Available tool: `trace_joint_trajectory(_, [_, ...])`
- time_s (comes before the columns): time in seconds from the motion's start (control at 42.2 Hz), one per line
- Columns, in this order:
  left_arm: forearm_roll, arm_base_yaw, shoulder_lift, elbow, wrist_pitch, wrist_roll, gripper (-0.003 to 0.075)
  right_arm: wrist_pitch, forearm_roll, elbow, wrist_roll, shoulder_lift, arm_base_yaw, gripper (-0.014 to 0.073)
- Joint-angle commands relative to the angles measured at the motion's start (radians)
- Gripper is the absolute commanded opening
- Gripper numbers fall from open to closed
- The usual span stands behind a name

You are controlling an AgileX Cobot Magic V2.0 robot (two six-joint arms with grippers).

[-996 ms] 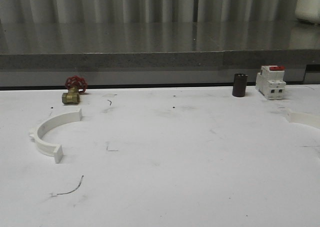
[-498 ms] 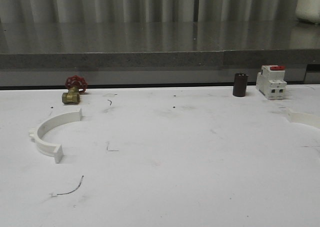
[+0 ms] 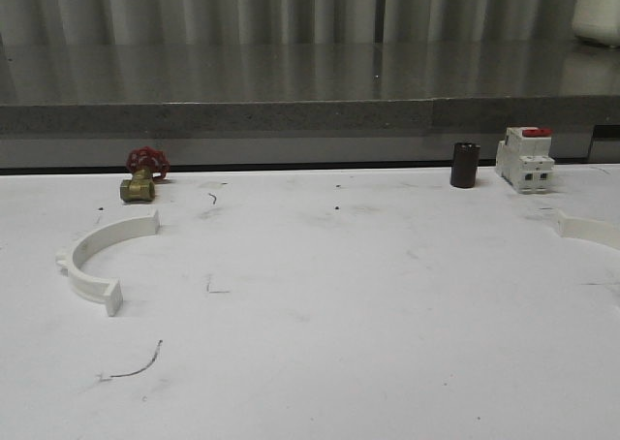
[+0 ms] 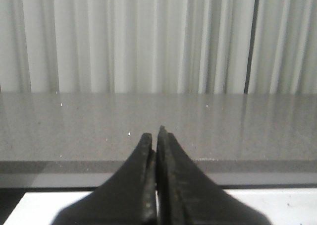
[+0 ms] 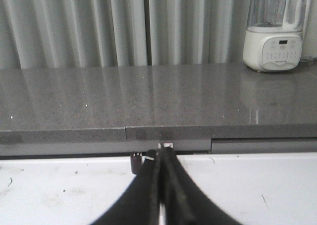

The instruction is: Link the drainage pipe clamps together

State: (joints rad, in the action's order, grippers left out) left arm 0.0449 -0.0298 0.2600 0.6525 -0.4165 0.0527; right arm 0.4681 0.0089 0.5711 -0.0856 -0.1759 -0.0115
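Both grippers, left and right, pinched closed and empty. One clamp lies at table left; the other at the far right edge, well apart. Risk: the thin, flat-lying halves may skid from the fingers when gripped.

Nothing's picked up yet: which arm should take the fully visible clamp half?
Probably the left. That clamp half lies on the robot's left side of the table; the other clamp half sits at the far right edge. Both the left tool and right tool are shut and empty.
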Motion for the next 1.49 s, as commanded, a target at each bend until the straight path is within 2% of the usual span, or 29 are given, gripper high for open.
trace_joint_trajectory(0.0, [0.000,-0.009,0.078,0.057,-0.002,-0.003,-0.0020,-0.016,-0.009,0.065,0.003,-0.094,0.005,-0.0067])
trace_joint_trajectory(0.285, [-0.002,-0.009,0.223,0.057,-0.094,-0.003,-0.0020,0.136,-0.009,0.054,0.003,-0.311,0.005,-0.0067])
trace_joint_trajectory(0.616, [-0.002,-0.009,0.306,0.057,-0.087,-0.003,-0.0020,0.124,-0.009,0.051,0.003,-0.405,0.005,-0.0061])
trace_joint_trajectory(0.664, [-0.002,-0.009,0.306,0.057,-0.087,-0.003,-0.0020,0.124,-0.009,0.051,0.003,-0.405,0.005,-0.0023])
trace_joint_trajectory(0.711, [-0.002,-0.009,0.306,0.057,-0.087,-0.003,-0.0017,0.124,-0.009,0.051,0.003,-0.405,0.005,0.0067])
trace_joint_trajectory(0.782, [-0.002,-0.009,0.306,0.057,-0.085,-0.003,0.0050,0.124,-0.009,0.051,0.003,-0.405,0.005,0.0272])
trace_joint_trajectory(0.854, [0.015,-0.009,0.306,0.057,-0.083,-0.003,0.0204,0.124,-0.009,0.051,0.003,-0.405,0.005,0.0442])
trace_joint_trajectory(0.925, [0.036,-0.009,0.306,0.057,-0.083,-0.003,0.0406,0.124,-0.009,0.051,0.003,-0.405,0.005,0.0490])
trace_joint_trajectory(0.972, [0.036,-0.009,0.309,0.057,-0.082,-0.003,0.0464,0.124,-0.009,0.051,0.003,-0.405,0.005,0.0490])
trace_joint_trajectory(1.043, [0.032,-0.024,0.338,0.061,-0.084,-0.003,0.0457,0.124,-0.009,0.051,0.003,-0.405,0.005,0.0490])
trace_joint_trajectory(1.114, [0.032,-0.085,0.402,0.068,-0.087,-0.015,0.0458,0.124,-0.009,0.051,0.003,-0.405,0.005,0.0490])
trace_joint_trajectory(1.257, [0.034,-0.203,0.587,0.148,-0.180,-0.015,0.0458,0.124,-0.009,0.051,0.003,-0.405,0.005,0.0490])
trace_joint_trajectory(1.47, [0.034,-0.280,0.838,0.241,-0.201,-0.015,0.0458,0.124,-0.009,0.051,0.003,-0.405,0.005,0.0490])
